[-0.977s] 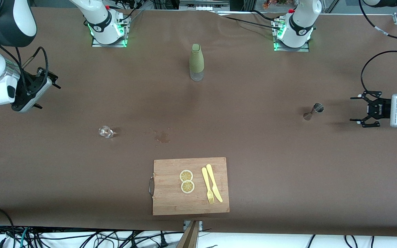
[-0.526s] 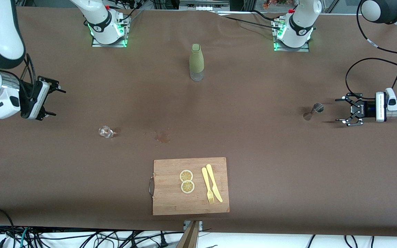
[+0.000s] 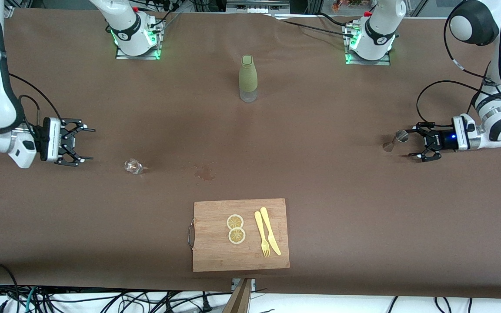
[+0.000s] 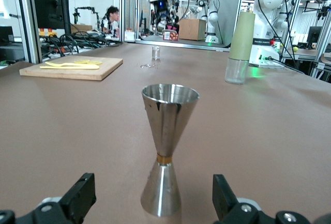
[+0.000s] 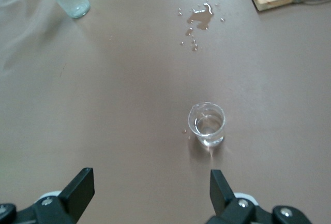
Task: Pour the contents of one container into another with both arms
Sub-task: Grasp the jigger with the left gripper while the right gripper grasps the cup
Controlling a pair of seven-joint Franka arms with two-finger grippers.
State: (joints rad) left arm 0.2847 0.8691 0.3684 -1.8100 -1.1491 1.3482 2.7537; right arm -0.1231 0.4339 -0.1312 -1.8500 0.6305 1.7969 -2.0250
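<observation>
The silvery hourglass jigger stands upright on the brown table toward the left arm's end. My left gripper is level with it, open, fingers pointing at it and just short of it. In the left wrist view the jigger stands just ahead of the gap between the spread fingers, untouched. The tiny clear tumbler stands toward the right arm's end. My right gripper is open, raised and still some way from it. The right wrist view shows the tumbler ahead of the open gripper, holding a little clear liquid.
A green-sleeved bottle stands mid-table near the bases. A small wet spill marks the cloth between tumbler and cutting board. The board holds two lemon slices, a yellow fork and knife.
Both arms have come inward and down. The left gripper has closed in on the jigger; the right gripper has turned and moved toward the tumbler. Neither container has moved.
</observation>
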